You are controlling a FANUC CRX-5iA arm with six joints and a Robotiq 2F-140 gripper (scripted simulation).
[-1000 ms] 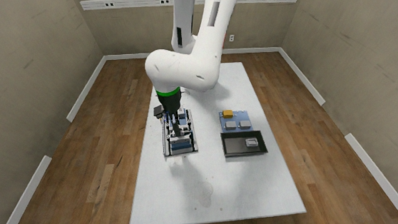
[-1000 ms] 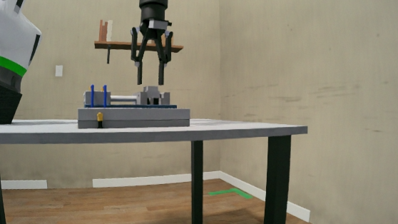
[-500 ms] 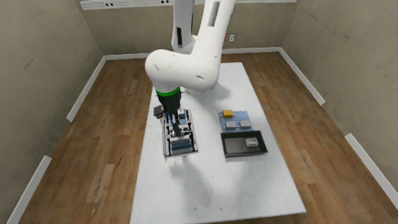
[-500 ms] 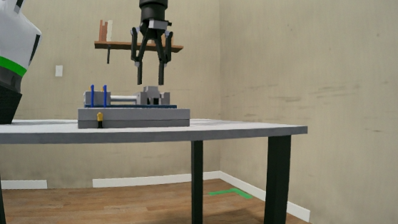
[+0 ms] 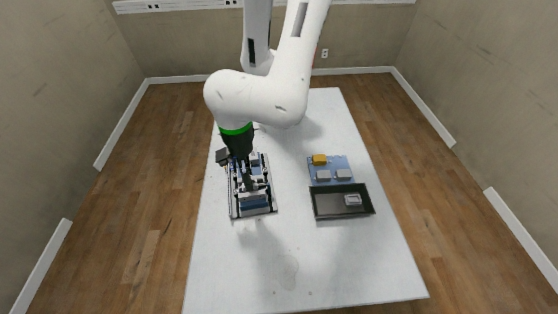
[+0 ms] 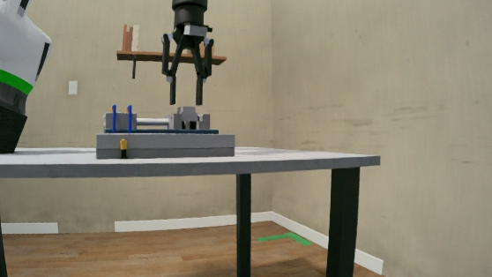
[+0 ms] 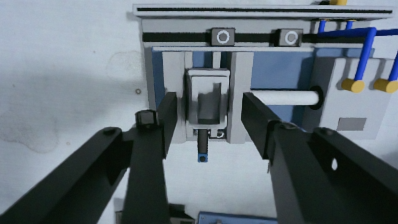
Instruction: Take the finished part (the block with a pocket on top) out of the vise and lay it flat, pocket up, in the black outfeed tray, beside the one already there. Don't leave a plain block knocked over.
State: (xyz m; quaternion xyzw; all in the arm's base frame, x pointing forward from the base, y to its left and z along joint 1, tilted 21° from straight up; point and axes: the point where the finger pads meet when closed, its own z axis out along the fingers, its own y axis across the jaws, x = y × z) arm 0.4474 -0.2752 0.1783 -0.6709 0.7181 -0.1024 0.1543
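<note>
The finished part [image 7: 207,97], a grey block with a dark pocket on top, sits clamped between the jaws of the vise [image 5: 251,185]. It also shows in the side view [image 6: 188,116]. My gripper [image 6: 185,102] hangs straight above it, fingertips just over the top of the part, one finger on each side. In the wrist view the gripper [image 7: 207,125] is open and empty, with the part centred between the fingers. The black outfeed tray [image 5: 342,201] lies to the right on the table, with one pocketed block [image 5: 354,199] lying flat in its right end.
A blue pallet [image 5: 329,169] behind the tray carries two plain grey blocks [image 5: 333,174] and an orange block [image 5: 319,159]. The vise has blue air hoses and a smooth rod [image 7: 282,97]. The arm's white body [image 5: 260,90] hangs above the vise.
</note>
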